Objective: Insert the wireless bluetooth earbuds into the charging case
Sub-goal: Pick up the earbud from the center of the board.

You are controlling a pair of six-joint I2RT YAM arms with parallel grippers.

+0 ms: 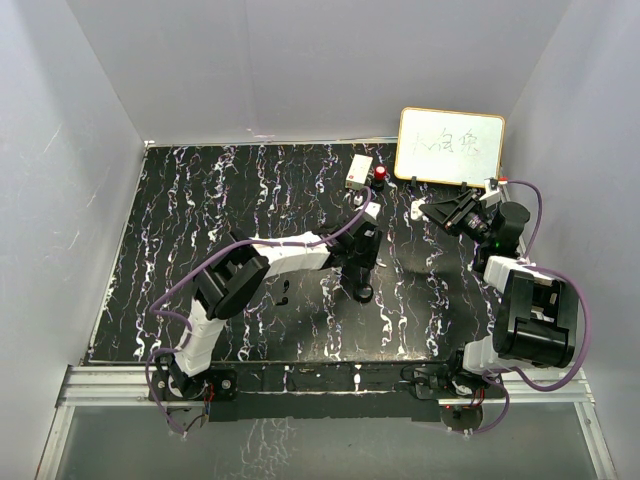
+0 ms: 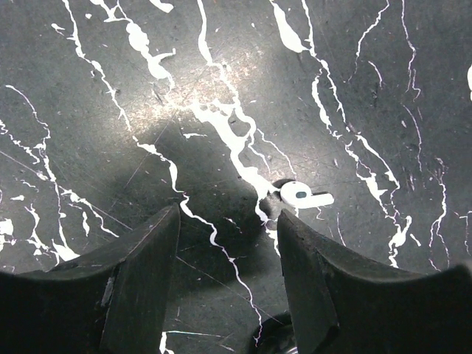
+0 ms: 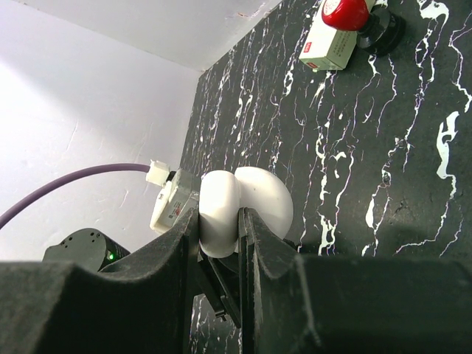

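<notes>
A small white stemmed earbud (image 2: 302, 195) with a dark oval spot lies on the black marbled table, just past the tip of the right finger of my left gripper (image 2: 228, 214). That gripper (image 1: 362, 272) hangs open over the table's middle with only bare table between its fingers. Two tiny dark shapes (image 1: 285, 291) lie to its left, too small to make out. The white charging case (image 3: 236, 203) is hinged open into two rounded halves. My right gripper (image 3: 219, 221) is shut on one half and holds the charging case (image 1: 418, 211) up at the back right.
A whiteboard (image 1: 450, 146) leans on the back wall. A white box (image 1: 359, 170) and a red-capped object (image 1: 381, 174) stand at the back centre, also seen as the box (image 3: 332, 46) and red cap (image 3: 346, 11). A black round puck (image 1: 365, 293) sits by my left gripper.
</notes>
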